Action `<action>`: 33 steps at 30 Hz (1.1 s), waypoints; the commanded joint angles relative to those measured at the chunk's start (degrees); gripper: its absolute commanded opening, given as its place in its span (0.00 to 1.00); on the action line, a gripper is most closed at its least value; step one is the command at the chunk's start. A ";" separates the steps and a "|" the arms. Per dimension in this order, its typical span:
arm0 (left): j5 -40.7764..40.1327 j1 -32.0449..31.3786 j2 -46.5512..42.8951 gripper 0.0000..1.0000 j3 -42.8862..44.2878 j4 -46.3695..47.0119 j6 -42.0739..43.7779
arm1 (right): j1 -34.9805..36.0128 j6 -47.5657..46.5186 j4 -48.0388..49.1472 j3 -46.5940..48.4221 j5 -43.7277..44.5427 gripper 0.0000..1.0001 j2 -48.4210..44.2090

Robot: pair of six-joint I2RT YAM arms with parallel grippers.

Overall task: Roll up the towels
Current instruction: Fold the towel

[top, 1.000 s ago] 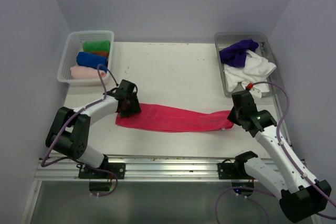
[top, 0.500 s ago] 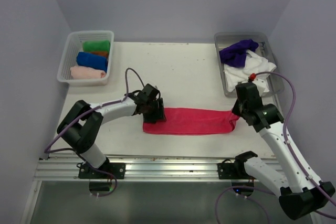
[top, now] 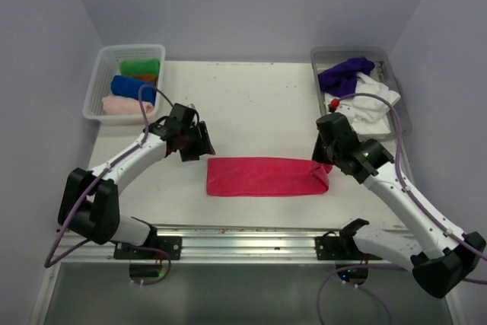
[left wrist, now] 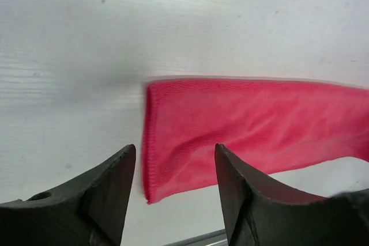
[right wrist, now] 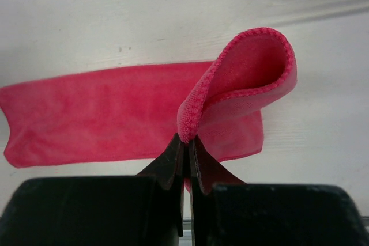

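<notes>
A red towel lies flat as a folded strip at the front middle of the table. My right gripper is shut on its right end, which is lifted and curled over leftward into a loop. The rest of the strip lies flat. My left gripper is open and empty, raised just up and left of the towel's left end, apart from it.
A white basket at the back left holds rolled green, blue, orange and pink towels. A grey tray at the back right holds loose purple and white towels. A metal rail runs along the front edge.
The left gripper rose away from the towel's left end. The right gripper moved left, folding the towel's right end over. The towel became a shorter strip.
</notes>
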 commanded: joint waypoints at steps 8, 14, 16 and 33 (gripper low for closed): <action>6.59 2.41 5.03 0.56 -9.74 5.49 2.51 | 18.91 2.34 10.20 11.39 0.63 0.00 18.34; 6.15 2.76 5.47 0.56 -9.39 5.40 3.13 | 23.49 1.72 10.46 17.99 0.98 0.00 25.06; 6.32 3.11 5.56 0.56 -9.48 5.57 3.13 | 23.49 1.02 11.87 18.25 0.72 0.00 25.23; 8.26 4.87 5.65 0.54 -11.41 6.81 3.57 | 28.41 -0.12 12.75 28.18 -4.91 0.00 42.63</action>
